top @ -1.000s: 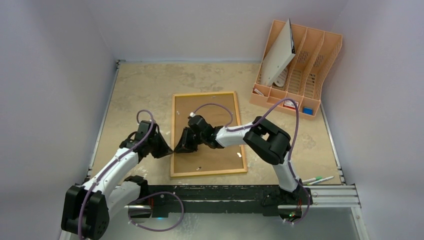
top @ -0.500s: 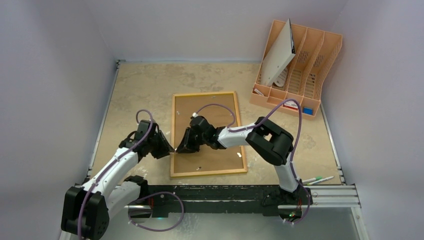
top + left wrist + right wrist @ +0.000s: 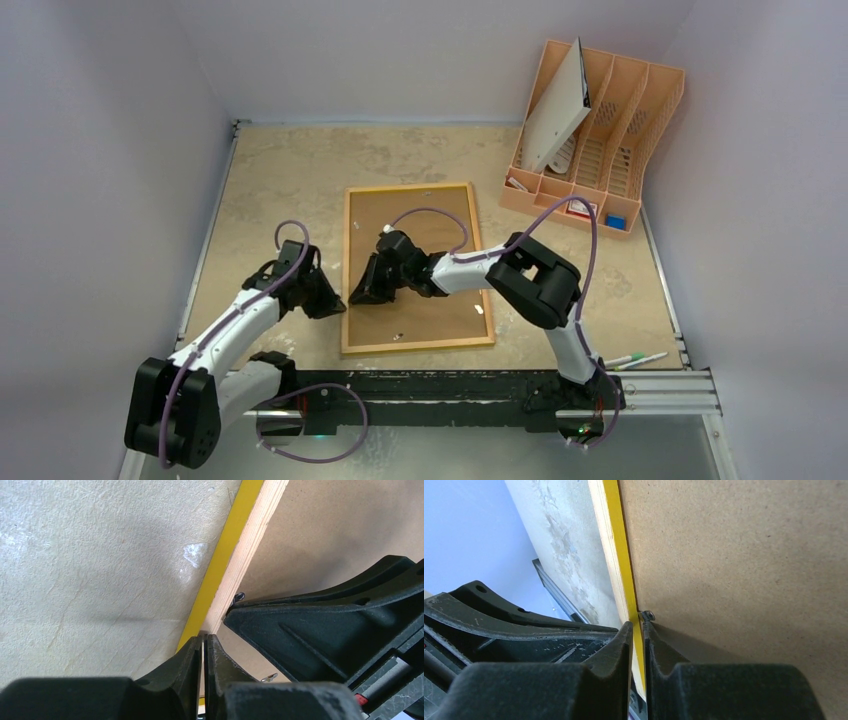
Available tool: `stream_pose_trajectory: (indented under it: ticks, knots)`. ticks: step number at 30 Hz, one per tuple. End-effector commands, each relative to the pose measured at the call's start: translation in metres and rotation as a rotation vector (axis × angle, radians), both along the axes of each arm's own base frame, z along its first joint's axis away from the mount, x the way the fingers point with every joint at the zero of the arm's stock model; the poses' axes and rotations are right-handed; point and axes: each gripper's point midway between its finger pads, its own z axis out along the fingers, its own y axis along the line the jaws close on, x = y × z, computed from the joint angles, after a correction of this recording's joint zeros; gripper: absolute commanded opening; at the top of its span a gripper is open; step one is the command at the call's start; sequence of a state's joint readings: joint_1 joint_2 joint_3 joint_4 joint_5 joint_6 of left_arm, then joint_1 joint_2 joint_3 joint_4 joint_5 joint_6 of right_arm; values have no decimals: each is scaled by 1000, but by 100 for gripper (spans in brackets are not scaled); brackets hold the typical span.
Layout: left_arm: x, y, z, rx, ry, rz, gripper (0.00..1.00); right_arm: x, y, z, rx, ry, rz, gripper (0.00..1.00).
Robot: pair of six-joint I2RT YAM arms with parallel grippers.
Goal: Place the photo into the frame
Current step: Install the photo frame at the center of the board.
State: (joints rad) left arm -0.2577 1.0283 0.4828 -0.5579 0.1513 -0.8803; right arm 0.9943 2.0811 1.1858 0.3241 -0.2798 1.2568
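Note:
The frame [image 3: 410, 188] lies back up on the table, light wood with a yellow edge, and the brown backing board [image 3: 440, 305] sits inside it. The photo is hidden. My left gripper [image 3: 338, 300] is shut and empty, its tips at the outer side of the frame's left rail [image 3: 225, 545]. My right gripper [image 3: 360, 297] is shut, pointing down on the same rail [image 3: 611, 540] beside a small metal tab [image 3: 646, 615] at the board's [image 3: 734, 555] edge. The two grippers are almost touching.
A peach file organiser [image 3: 610, 130] stands at the back right with a white flat sheet [image 3: 555, 105] leaning in it. Two pens [image 3: 635, 358] lie at the front right. Walls close in on the left, back and right.
My left gripper has drawn back slightly to the left from the frame's edge. My right gripper has barely shifted. The frame has not moved.

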Motion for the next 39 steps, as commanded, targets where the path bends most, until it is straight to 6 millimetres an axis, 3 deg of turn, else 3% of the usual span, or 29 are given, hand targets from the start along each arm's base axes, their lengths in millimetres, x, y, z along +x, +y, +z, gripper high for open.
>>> stream_pose_trajectory:
  ticks: [1,11,17,21,25,28,30,35,39]
  knots:
    - [-5,-4,-10,-2,40,-4,8,7,4,-6,-18,8,-39,14]
    - [-10,-4,-11,18,50,16,0,11,5,0,-2,22,-81,13]
    - [1,-4,4,13,-19,26,0,16,6,50,112,-85,-79,17]
    - [19,-8,26,-6,-117,18,4,23,-12,75,116,-145,-108,20]
    - [38,-8,46,9,-197,12,12,42,-54,85,47,-204,-170,17]
    - [49,-7,52,28,-224,1,20,71,-100,96,-77,-302,-242,22]
    - [55,-4,52,63,-226,-3,28,97,-143,103,-214,-388,-330,30]
    - [76,2,49,129,-228,-6,43,139,-245,115,-523,-505,-481,55]
    - [90,1,42,143,-231,4,58,161,-286,102,-639,-513,-476,69]
